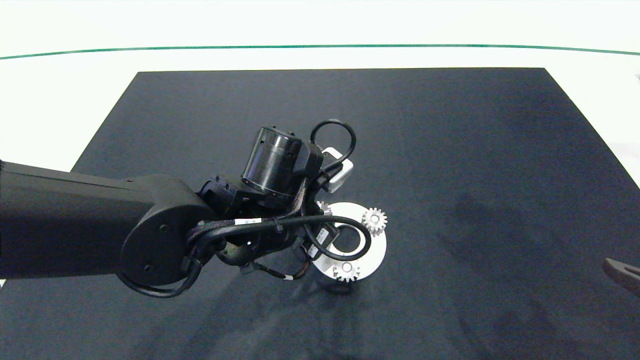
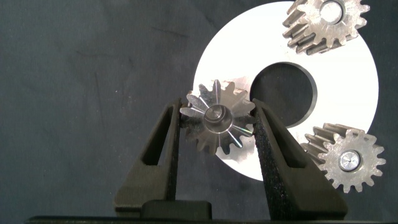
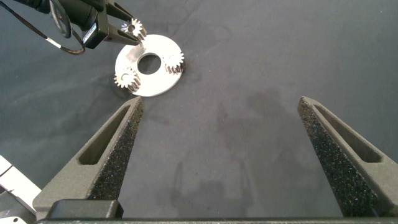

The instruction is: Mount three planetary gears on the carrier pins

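Left gripper [image 2: 217, 121] is opening around the third planetary gear [image 2: 217, 118] — its two grey fingers [image 2: 163, 146] stand on either side of the teeth, and the gear sits at the rim of the white disc [image 2: 348, 93], near the middle of the left wrist view. Whether that gear already rests on a pin cannot be told. Two more gears are seated on the disc: one [image 2: 324, 20] at the upper right of the left wrist view, the other [image 2: 346, 163] at its lower right, with a pin end showing in its centre hole. In the head view the disc [image 1: 378, 245] lies just below centre on the dark mat [image 1: 450, 150], one gear [image 1: 374, 221] at its upper right edge and one [image 1: 346, 271] at its lower edge; the third gear is largely hidden beneath the wrist.

The left arm [image 1: 100, 225] enters from the left edge of the head view, its wrist bent down over the disc's left side, cables looping across it.

Right gripper [image 3: 221, 155] hangs well apart from the disc with its fingers spread wide and holding nothing — only its tip [image 1: 622, 272] shows at the right edge of the head view.
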